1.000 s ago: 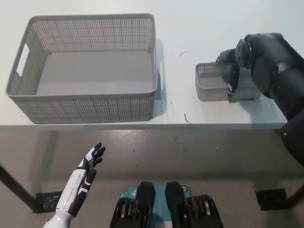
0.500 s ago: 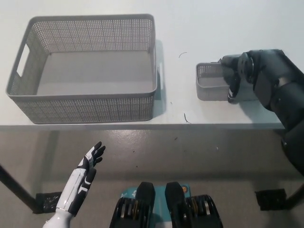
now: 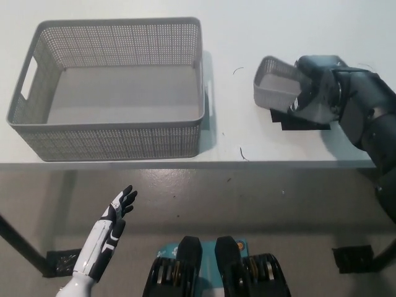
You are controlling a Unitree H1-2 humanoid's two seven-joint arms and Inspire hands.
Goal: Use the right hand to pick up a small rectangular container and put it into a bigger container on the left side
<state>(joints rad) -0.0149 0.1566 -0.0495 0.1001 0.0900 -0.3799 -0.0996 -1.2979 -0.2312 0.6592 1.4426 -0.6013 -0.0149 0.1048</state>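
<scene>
The black right hand (image 3: pixel 318 86) is clamped on the small basket (image 3: pixel 278 86), which hangs tilted just above the table (image 3: pixel 260 37), well right of the big basket (image 3: pixel 111 86). The grip looks 1-sided, so the small basket could slip or catch the big basket's near wall in transit. The white left hand (image 3: pixel 114 226) rests low, fingers apart

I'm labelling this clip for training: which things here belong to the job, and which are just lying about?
Part of the job:
small grey mesh container, lifted and tilted off the table
right hand, shut on it
large grey mesh basket, at left

Just there:
white table
left hand, open, resting low in front of the table
dark thread-like scraps on the tabletop
</scene>
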